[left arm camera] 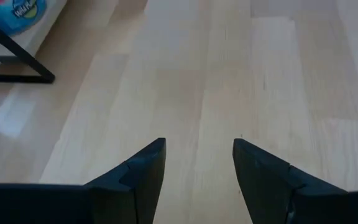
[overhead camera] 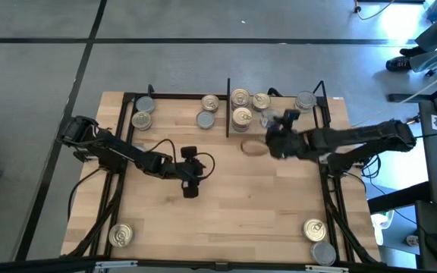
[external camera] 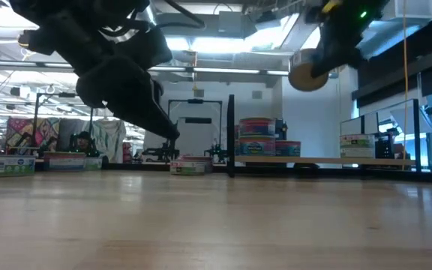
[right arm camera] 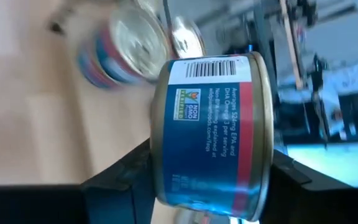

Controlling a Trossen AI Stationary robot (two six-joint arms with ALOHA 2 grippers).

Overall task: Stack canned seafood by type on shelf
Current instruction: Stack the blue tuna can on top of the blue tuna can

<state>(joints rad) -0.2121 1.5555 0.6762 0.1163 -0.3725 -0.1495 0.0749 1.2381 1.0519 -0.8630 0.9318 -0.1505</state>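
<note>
My right tool (right arm camera: 207, 162) pinches a blue-label tin (right arm camera: 211, 134) in the air near the shelf (overhead camera: 227, 106), where about nine tins sit. Three tins wait at the surface's near corners (overhead camera: 121, 236). Left tool (left arm camera: 197, 163) spread, empty, mid-surface.

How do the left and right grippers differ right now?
The left gripper is open with nothing between its fingers; the right gripper is shut on a blue-labelled tin. The left gripper hangs over bare tabletop near the middle; the right gripper hangs by the shelf, near its right bay. Both are off the table.
</note>
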